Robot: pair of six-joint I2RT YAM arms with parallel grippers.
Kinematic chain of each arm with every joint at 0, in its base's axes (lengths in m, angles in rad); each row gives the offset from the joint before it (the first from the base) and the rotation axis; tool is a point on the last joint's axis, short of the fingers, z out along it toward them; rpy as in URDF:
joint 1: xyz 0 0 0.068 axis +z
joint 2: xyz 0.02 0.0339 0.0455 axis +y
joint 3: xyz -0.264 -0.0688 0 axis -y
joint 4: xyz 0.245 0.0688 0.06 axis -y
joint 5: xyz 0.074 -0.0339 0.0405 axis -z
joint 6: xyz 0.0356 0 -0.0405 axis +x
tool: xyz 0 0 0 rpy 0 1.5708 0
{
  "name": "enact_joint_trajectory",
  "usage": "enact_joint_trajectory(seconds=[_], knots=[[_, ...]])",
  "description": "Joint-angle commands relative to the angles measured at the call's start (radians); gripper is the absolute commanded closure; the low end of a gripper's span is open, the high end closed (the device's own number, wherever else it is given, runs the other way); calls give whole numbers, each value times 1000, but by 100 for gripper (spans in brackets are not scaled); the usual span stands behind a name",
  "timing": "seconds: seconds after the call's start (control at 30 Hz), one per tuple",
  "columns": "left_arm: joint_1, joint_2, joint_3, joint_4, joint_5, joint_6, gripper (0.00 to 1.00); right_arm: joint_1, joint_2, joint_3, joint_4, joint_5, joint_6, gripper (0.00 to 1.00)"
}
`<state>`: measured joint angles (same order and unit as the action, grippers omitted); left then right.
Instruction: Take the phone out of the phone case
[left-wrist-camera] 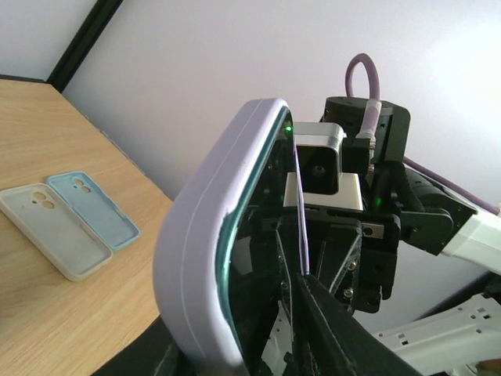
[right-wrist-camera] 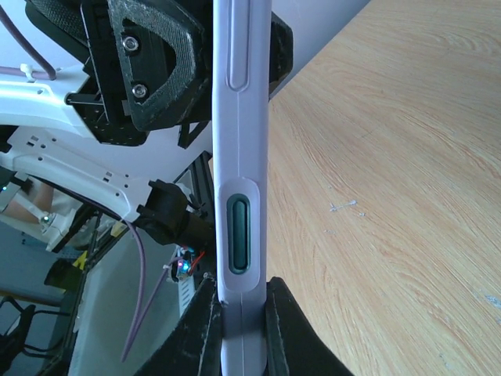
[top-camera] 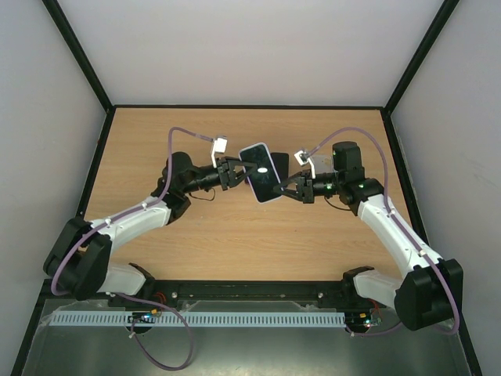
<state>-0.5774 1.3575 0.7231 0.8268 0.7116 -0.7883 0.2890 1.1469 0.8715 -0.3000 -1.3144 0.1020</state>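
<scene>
A phone in a lavender case (top-camera: 262,174) is held in the air above the table's middle, between both grippers. My left gripper (top-camera: 233,171) is closing on its left edge, my right gripper (top-camera: 290,188) is shut on its lower right edge. In the left wrist view the case's rounded lavender edge (left-wrist-camera: 203,258) fills the middle, with the phone's dark screen and teal rim (left-wrist-camera: 250,235) inside it; my left gripper (left-wrist-camera: 266,329) closes around it. In the right wrist view the case's side with a green button (right-wrist-camera: 239,235) stands upright, pinched by my right gripper (right-wrist-camera: 241,313).
Two empty cases, one cream (left-wrist-camera: 55,231) and one light blue (left-wrist-camera: 94,207), lie side by side on the wooden table (left-wrist-camera: 47,313) in the left wrist view. Black frame posts and white walls (top-camera: 235,47) enclose the table.
</scene>
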Motion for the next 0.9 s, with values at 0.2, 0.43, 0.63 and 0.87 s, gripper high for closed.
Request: enact_joint_trajectory(seconds=[0.2, 0.43, 0.63, 0.87], knots=[[10, -9, 40, 98, 144, 1, 80, -2, -21, -4, 61, -31, 4, 98], [20, -20, 57, 104, 244, 2, 96, -1, -12, 26, -78, -11, -154, 86], [20, -58, 130, -131, 314, 147, 97, 0, 7, 155, -600, 175, -765, 52], [16, -102, 177, -410, 262, 359, 97, 31, -26, 157, -709, 294, -975, 48]])
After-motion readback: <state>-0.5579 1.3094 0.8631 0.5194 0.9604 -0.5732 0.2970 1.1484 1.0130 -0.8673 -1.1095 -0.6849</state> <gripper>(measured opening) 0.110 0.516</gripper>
